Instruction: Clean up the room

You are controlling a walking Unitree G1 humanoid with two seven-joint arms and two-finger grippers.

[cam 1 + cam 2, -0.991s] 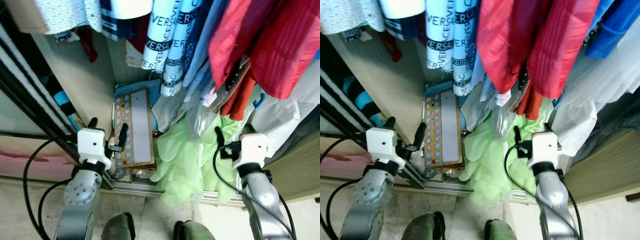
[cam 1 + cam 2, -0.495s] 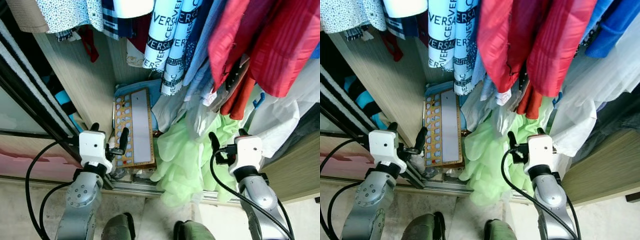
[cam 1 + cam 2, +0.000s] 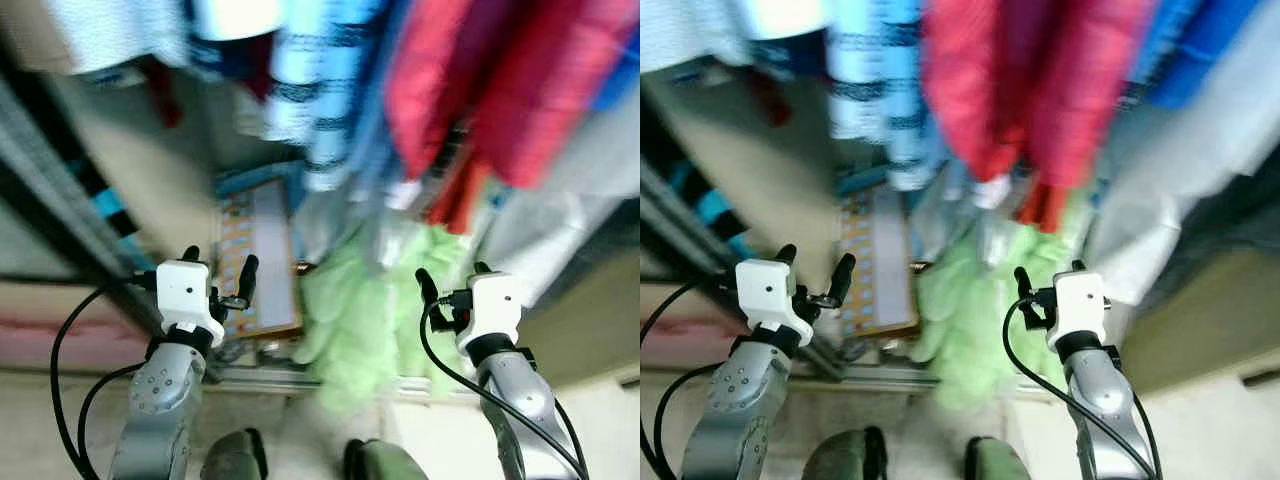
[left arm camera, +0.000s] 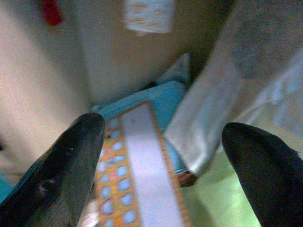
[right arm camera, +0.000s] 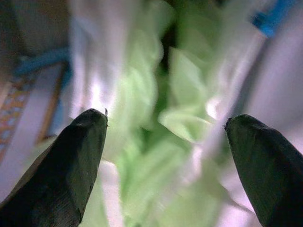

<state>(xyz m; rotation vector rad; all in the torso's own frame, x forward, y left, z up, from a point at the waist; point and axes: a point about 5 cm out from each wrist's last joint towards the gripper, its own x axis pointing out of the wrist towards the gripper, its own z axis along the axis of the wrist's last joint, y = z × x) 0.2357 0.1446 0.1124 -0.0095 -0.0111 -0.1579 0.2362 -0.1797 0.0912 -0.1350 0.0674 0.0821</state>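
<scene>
Crumpled green fabric (image 3: 365,320), flat orange board (image 3: 262,255)

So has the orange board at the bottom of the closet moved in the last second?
No. The orange board lies beside the closet's wooden side wall and the green fabric, as before. The slight shift and blur come from the camera moving.

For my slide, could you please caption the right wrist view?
Open right gripper facing a pale green garment on the wardrobe floor, view motion-blurred.
</scene>
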